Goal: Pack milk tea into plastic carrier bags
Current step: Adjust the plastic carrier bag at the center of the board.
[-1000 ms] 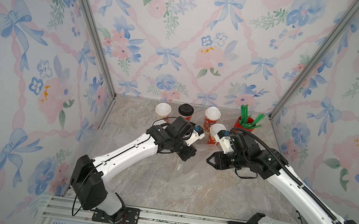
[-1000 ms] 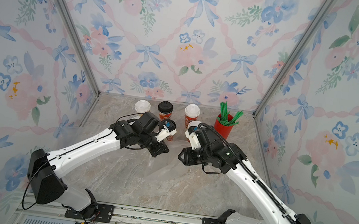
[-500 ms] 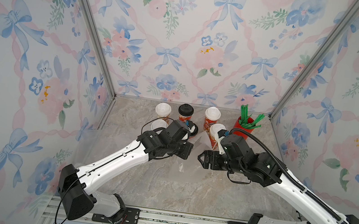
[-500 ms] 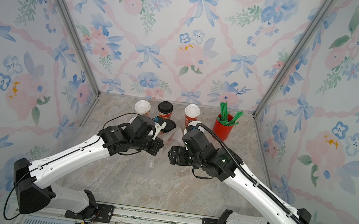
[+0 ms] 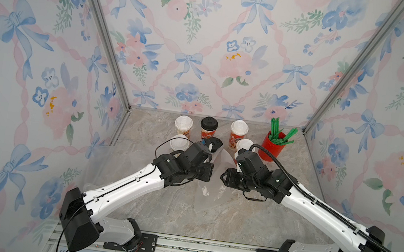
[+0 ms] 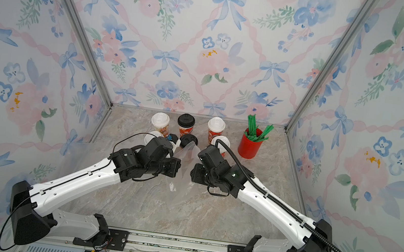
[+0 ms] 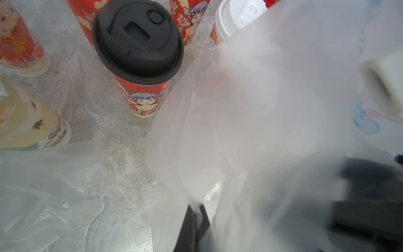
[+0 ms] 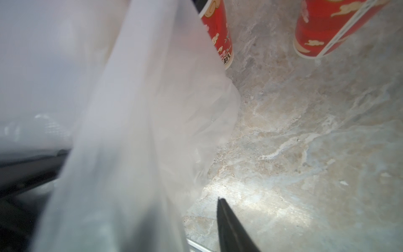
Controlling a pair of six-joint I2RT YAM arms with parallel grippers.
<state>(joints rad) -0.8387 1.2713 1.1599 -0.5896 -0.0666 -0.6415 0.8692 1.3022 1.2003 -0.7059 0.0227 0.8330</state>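
Six milk tea cups stand at the back in both top views, among them a black-lidded red one (image 5: pixel 209 125) and a white-lidded one (image 5: pixel 239 128). A thin clear plastic carrier bag (image 5: pixel 210 186) (image 6: pixel 180 179) hangs between my two grippers, just in front of the cups. My left gripper (image 5: pixel 209 175) (image 7: pixel 197 207) is shut on the bag's film (image 7: pixel 250 131), close to a black-lidded red cup (image 7: pixel 139 39). My right gripper (image 5: pixel 224 178) (image 8: pixel 185 213) stands open beside the bag (image 8: pixel 141 131). One of its fingers (image 8: pixel 224 216) is bare over the table; the other is veiled by film.
A red cup of green straws (image 5: pixel 273 146) stands at the back right. A second clear bag (image 5: pixel 100 163) (image 7: pixel 43 185) lies crumpled on the left by the wall. Patterned walls close in the marble table (image 5: pixel 209 220) on three sides.
Both grippers have barely moved and are still just in front of the cups. The right gripper's jaws are about as far open as before.
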